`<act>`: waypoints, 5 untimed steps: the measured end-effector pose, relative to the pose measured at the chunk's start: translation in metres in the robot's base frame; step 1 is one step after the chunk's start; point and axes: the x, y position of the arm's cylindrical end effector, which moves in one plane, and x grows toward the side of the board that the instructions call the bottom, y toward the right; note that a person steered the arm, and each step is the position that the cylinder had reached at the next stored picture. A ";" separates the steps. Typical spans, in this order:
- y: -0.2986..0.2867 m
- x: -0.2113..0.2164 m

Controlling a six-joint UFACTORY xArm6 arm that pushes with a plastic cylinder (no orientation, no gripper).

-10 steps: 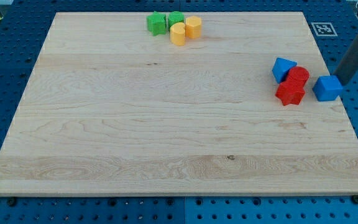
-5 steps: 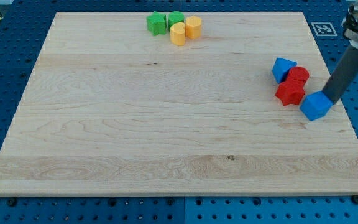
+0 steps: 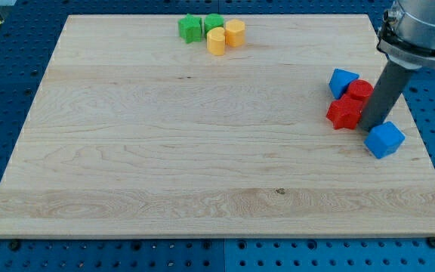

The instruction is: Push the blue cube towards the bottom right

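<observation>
Below and to the view's right of the blue cube [image 3: 385,140] the tabletop [image 3: 202,174] is free. The red blocks [image 3: 346,112] stand close at its upper left.

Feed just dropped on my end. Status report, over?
My tip at the blue cube's upper-left edge, right of the red blocks. Cube near the board's right edge, midway down. Path to bottom right unobstructed.
</observation>
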 end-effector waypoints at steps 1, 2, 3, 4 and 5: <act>0.027 0.011; 0.051 0.016; 0.052 0.023; 0.037 0.026; 0.020 0.041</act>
